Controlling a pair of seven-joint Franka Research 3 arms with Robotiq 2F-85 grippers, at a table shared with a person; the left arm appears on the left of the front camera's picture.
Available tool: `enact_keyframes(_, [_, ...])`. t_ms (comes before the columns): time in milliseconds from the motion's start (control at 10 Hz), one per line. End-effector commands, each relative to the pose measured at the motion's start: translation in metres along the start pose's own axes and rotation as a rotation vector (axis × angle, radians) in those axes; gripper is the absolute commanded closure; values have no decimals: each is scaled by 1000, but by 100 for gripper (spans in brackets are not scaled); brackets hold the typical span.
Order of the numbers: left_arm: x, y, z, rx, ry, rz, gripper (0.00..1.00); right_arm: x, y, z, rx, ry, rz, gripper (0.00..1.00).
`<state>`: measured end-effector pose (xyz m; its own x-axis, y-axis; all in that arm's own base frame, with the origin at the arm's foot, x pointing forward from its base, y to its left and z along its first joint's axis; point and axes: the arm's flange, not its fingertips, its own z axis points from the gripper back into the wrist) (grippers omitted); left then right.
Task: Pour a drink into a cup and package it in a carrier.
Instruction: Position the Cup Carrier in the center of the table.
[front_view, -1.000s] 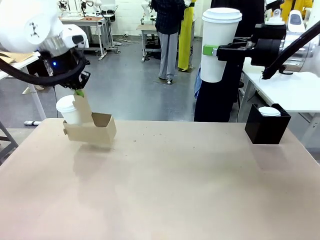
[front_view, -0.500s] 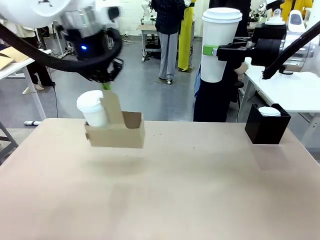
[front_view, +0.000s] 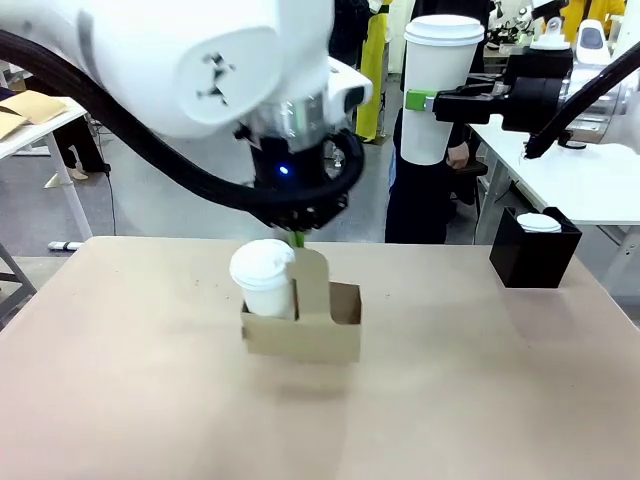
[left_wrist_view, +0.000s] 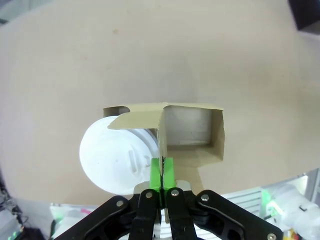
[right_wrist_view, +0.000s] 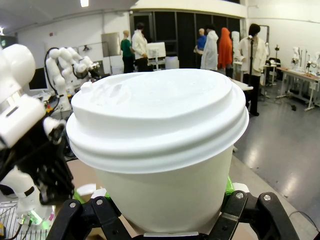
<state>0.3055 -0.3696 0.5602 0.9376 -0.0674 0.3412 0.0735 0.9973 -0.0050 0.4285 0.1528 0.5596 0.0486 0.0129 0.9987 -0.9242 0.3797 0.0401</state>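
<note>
The left gripper (left_wrist_view: 161, 172) is pinched shut on the upright handle tab (front_view: 311, 283) of the cardboard carrier (front_view: 305, 338), green pads flat against the card on either side. The carrier hangs from that grip and appears to ride just clear of the table (front_view: 480, 390), over its middle. One pocket holds a lidded white paper cup (front_view: 264, 279); the empty pocket (left_wrist_view: 192, 131) beside it is open and square. Well apart, up at the far right, the right gripper (front_view: 430, 100) is clamped around a second lidded cup (right_wrist_view: 160, 150), holding it upright and high above the table edge. A black box (front_view: 533, 255) with a white lid (front_view: 540, 223) resting on it sits below that arm. This looks like the packaging step, half done: one cup seated, one in the air. Next the carrier probably needs to be set down flat and steady, then the second cup lowered straight into the empty pocket without catching its wall or the tab.
</note>
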Motion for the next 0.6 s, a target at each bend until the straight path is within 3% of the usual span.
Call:
enact_keyframes(0, [-2, -11, -19, -19, -46, 18, 98, 2, 1, -1, 3, -7, 2, 19])
enact_keyframes(500, [-7, -43, -68, 33, -10, 24, 98, 2, 1, -1, 3, -7, 2, 19])
